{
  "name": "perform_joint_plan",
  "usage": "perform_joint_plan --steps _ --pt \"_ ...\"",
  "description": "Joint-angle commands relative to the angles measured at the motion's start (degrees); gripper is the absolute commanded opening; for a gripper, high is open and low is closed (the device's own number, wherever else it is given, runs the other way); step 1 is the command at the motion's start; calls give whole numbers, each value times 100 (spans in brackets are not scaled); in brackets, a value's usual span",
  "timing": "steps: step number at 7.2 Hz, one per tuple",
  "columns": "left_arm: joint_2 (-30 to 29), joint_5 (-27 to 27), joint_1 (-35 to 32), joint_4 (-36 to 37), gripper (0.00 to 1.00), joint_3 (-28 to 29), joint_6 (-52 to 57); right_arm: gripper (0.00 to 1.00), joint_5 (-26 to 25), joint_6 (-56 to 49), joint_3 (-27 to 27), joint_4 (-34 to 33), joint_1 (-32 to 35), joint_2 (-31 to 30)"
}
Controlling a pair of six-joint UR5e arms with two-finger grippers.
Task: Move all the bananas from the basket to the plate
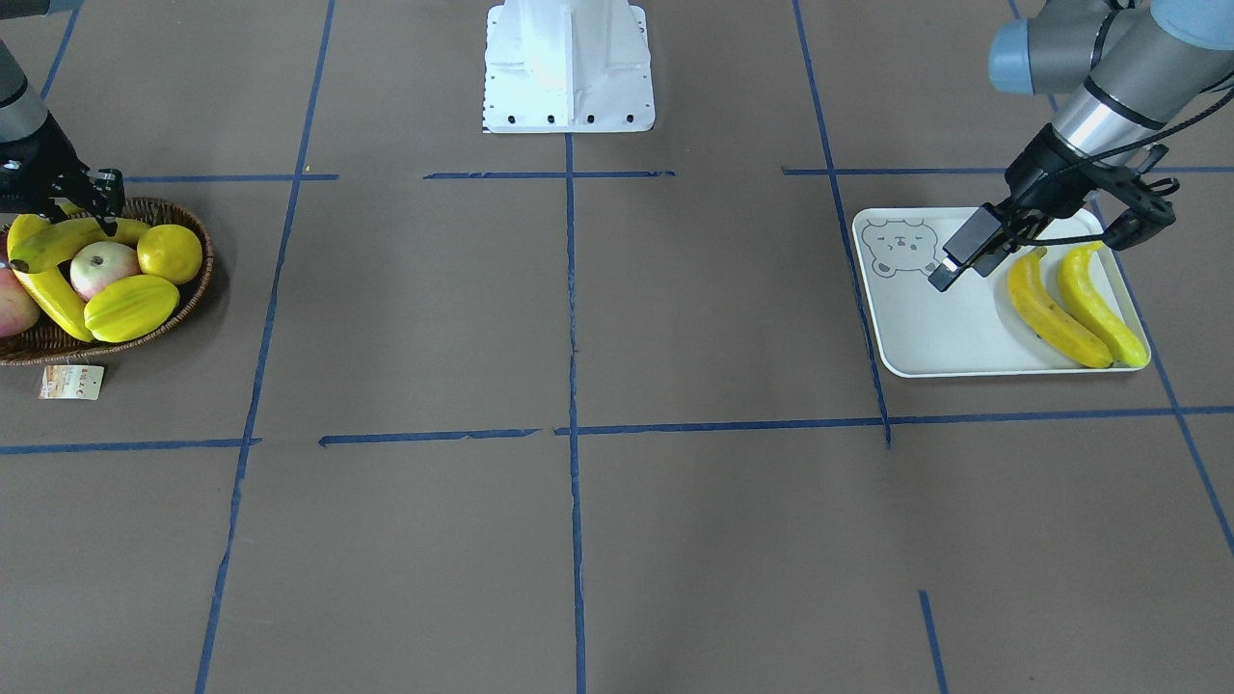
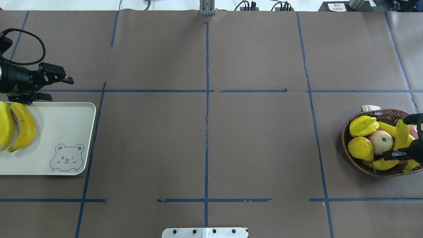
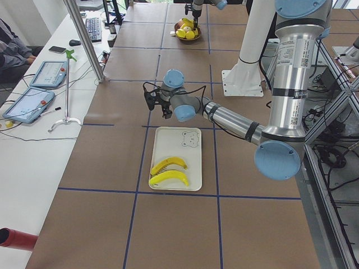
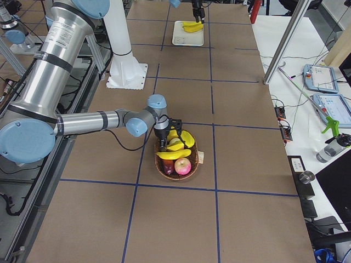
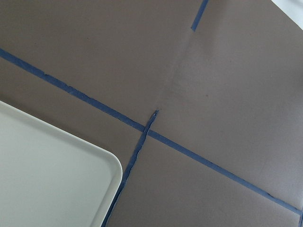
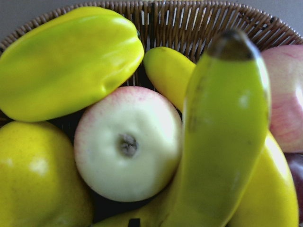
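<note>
Two yellow bananas [image 2: 24, 127] [image 2: 5, 125] lie side by side on the white bear plate [image 2: 59, 125]; they also show in the front view [image 1: 1046, 308]. My left gripper [image 2: 57, 88] is open and empty, high above the plate's far edge. The wicker basket [image 2: 344, 138] holds a banana [image 2: 401, 134] lying on top of the fruit, large in the right wrist view [image 6: 222, 142]. A second banana [image 1: 53, 294] lies under it. My right gripper [image 2: 403, 135] is low over the basket, jaws apart on either side of the top banana.
The basket also holds a starfruit [image 2: 363, 125], a lemon [image 2: 360, 148], a pale apple [image 2: 381, 140] and a red apple [image 6: 289, 94]. A paper tag [image 1: 70, 382] lies beside the basket. The robot's white base [image 1: 569, 67] stands at the table's robot side.
</note>
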Motion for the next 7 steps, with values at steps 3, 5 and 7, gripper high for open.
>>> perform_joint_plan --steps 3,5,7 --pt "-9 140 173 1 100 33 -65 0 -23 -57 130 -28 34 -137" --pt "-9 370 332 9 100 33 -82 0 4 -58 333 -37 52 -287" --pt "-9 370 332 9 100 42 -82 0 4 -58 342 -37 86 -287"
